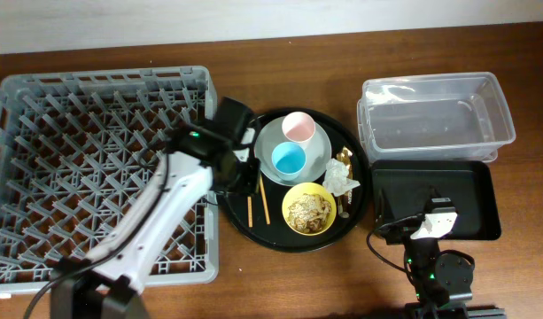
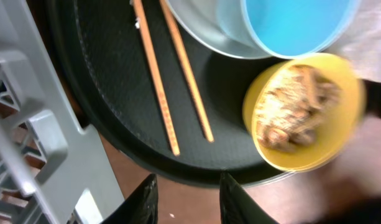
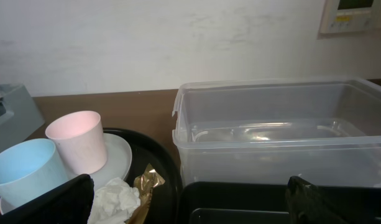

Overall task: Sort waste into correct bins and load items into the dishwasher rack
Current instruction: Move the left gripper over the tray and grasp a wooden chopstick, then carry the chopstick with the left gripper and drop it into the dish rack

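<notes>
The dishwasher rack (image 1: pixel 103 78) sits on the tabletop just left of the round black tray (image 1: pixel 275 237), no dish showing in it, so anything lifted off that tray has only a short way to go. The left pincer (image 2: pixel 189 200) hangs over the tray's left edge, beside the rack wall; its jaws stand moderately apart with nothing between them, and its wrist view looks down on the chopsticks (image 2: pixel 171 81), lying side by side on the tray's left part. That pose reads as lining up for the sticks, the rack item nearest this arm. Toward the tray's far side the grey-green plate (image 1: pixel 269 142) carries the pink cup (image 1: pixel 298 128) and the blue cup (image 1: pixel 289 159), gathered as used tableware would be. At the tray's near side the yellow bowl (image 1: pixel 286 215) holds the food scraps (image 1: pixel 309 211), so it likely wants emptying before racking. On the tray's right edge lie the crumpled napkin (image 1: pixel 340 177) and the gold wrapper (image 3: pixel 146 182), touching each other, handy to the bins. Right of the tray's far half stands the clear tub (image 1: pixel 430 82), right of its near half the shallow black bin (image 1: pixel 470 190), neither holding waste. The right pincer (image 3: pixel 187 208) sits low over that bin, to the tray's right, jaws wide and empty, facing tub and waste, probably posted there because the rubbish lies on its side
</notes>
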`<action>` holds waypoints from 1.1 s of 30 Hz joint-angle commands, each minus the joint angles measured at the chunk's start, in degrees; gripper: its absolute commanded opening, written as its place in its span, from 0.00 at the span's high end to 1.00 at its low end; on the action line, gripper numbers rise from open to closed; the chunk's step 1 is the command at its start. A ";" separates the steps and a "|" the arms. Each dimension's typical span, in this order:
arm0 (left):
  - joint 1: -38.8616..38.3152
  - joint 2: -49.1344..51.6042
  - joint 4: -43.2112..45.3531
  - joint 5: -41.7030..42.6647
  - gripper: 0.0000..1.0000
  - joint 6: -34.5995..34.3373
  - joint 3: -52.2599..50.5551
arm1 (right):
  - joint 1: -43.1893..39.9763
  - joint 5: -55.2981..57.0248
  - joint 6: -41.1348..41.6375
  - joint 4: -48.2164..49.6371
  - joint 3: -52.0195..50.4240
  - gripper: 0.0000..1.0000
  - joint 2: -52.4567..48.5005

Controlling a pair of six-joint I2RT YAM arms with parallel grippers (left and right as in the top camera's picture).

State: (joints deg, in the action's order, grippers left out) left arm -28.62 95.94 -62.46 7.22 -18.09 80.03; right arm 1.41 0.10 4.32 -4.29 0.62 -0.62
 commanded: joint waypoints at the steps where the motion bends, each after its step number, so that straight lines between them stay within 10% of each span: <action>1: -2.45 3.78 1.60 -8.83 0.71 -2.12 -0.68 | -0.42 0.52 -0.02 -0.35 -0.31 0.01 0.44; 33: -2.78 18.49 11.06 -13.73 0.85 -8.48 -0.90 | -0.42 0.52 -0.02 -0.35 -0.31 0.01 0.42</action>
State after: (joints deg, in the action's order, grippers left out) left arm -31.29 113.60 -52.12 -4.34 -24.77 79.70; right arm 1.41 0.10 4.29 -4.29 0.62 -0.62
